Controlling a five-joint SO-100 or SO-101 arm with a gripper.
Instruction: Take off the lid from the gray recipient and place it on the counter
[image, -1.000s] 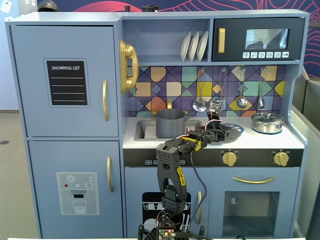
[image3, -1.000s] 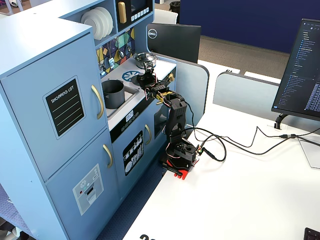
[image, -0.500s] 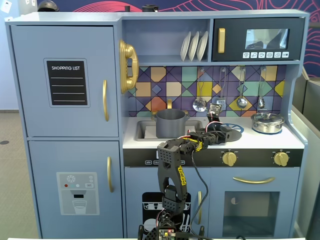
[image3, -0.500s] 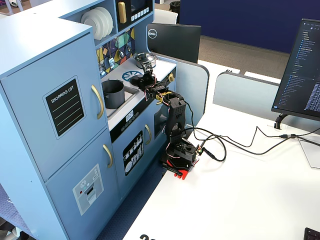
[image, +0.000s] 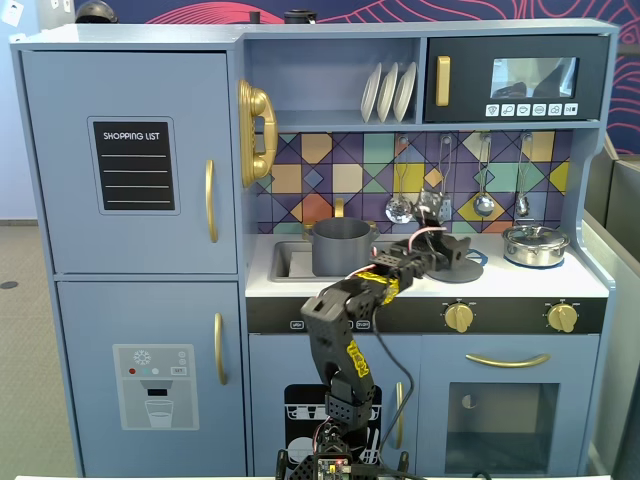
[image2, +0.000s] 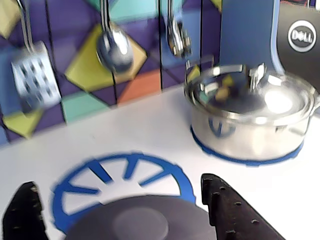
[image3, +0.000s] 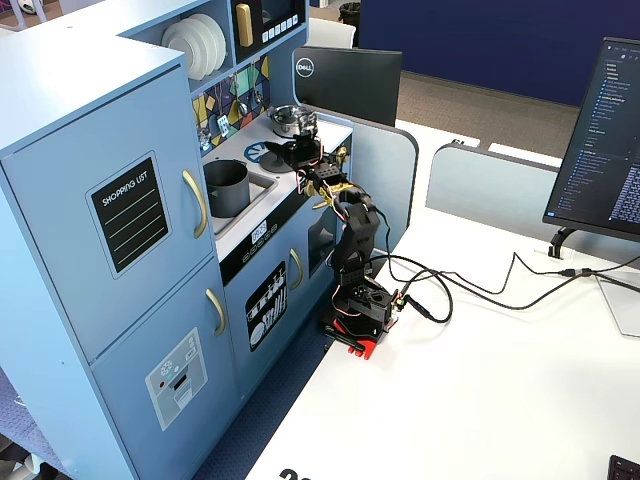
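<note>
Lid (image2: 135, 223) is seen lying flat on the counter (image2: 150, 130), over the blue burner ring (image2: 122, 172), released between the spread fingers of the gripper (image2: 120, 220); the gray recipient (image: 341, 246) stands uncovered left of that ring in a fixed view.

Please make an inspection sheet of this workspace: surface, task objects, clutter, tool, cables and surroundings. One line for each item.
Surface: white counter, with a blue burner ring partly under the lid.
Job's things: lid appears to lie flat on the counter; gray pot stands open in the sink.
Clutter: silver pot, lid on; hanging utensils.
Tool: open, fingers either side of the lid.
Cables: wires along the arm; black cables on the desk.
Surroundings: monitor.
</note>
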